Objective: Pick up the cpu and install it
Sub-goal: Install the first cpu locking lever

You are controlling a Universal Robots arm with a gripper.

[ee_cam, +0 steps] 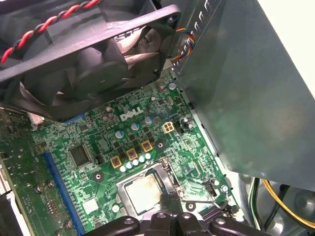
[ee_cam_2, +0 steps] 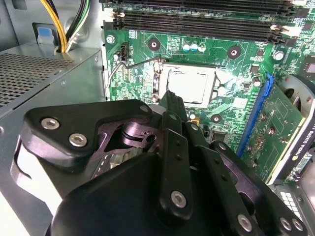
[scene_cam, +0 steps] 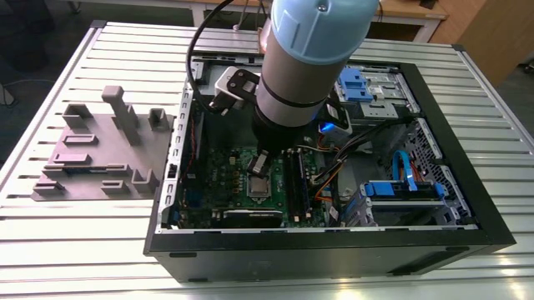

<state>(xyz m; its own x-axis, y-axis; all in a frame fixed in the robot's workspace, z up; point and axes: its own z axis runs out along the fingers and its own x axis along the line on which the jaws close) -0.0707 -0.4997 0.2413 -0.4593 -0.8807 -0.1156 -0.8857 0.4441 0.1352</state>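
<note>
The cpu (ee_cam_2: 189, 83), a small square chip with a shiny silver top, lies flat inside the socket frame (ee_cam_2: 158, 73) on the green motherboard (ee_cam_2: 231, 64). It also shows in the first wrist view, cpu (ee_cam: 144, 189), and from outside, cpu (scene_cam: 259, 185). My gripper (ee_cam_2: 171, 97) hangs just above the socket's edge, its dark fingers pressed together with nothing between them. The same narrow tip, gripper (ee_cam: 167, 198), reaches the chip's border, and the exterior view has the gripper (scene_cam: 257, 165) hovering over the board inside the open computer case (scene_cam: 334, 250).
A grey metal power supply box (ee_cam_2: 44, 73) stands close beside the socket. A black fan (ee_cam: 88, 54) overhangs the board. Memory slots (ee_cam_2: 197, 19) run along one side. Blue drive caddies (scene_cam: 401, 187) and cables fill the exterior view's right. A grey fixture (scene_cam: 100, 150) lies outside the case.
</note>
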